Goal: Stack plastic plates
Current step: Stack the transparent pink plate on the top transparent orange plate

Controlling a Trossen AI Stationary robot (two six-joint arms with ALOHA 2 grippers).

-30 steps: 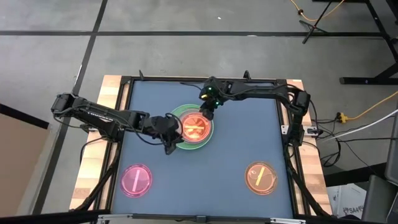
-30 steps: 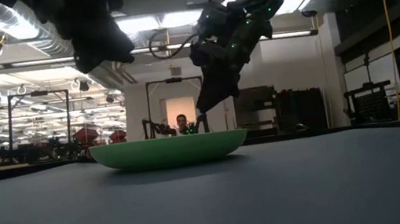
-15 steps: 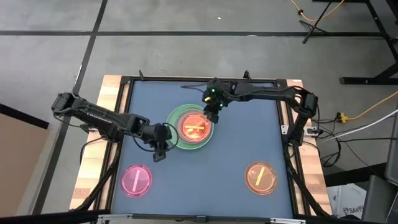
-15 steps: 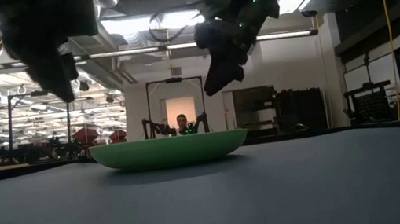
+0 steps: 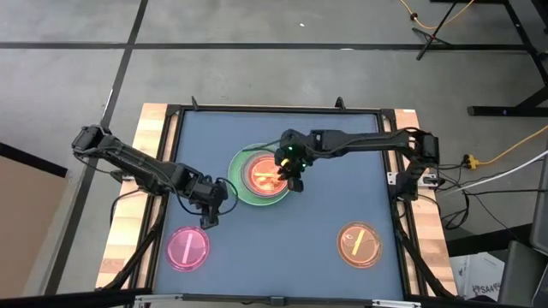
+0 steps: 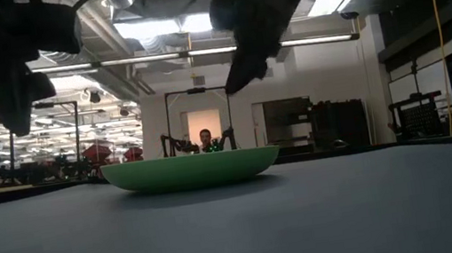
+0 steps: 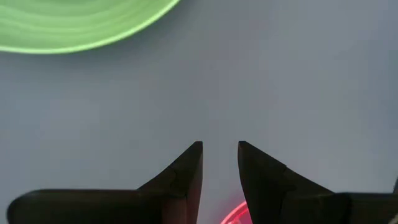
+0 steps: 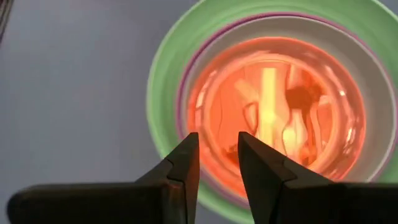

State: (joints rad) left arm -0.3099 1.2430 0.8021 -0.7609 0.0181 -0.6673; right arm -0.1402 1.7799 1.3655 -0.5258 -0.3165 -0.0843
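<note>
1. The stack sits mid-counter (image 5: 342, 197): green plate (image 5: 239, 165) lowest, purple and pale rims showing in the right wrist view, a glowing orange plate (image 5: 269, 174) on top. Loose pink plate (image 5: 187, 248) and orange plate (image 5: 360, 243) lie well apart.
2. Risk, judged: the left tool (image 5: 208, 214), fingers a narrow gap apart and empty, may skid the thin pink rim instead of gripping it.
3. The right tool (image 5: 294, 180), equally narrow and empty, hangs over the stack and could nudge it.
4. Against a second ago, the left tool has left the stack toward the pink plate; the right has crossed over the stack.
</note>
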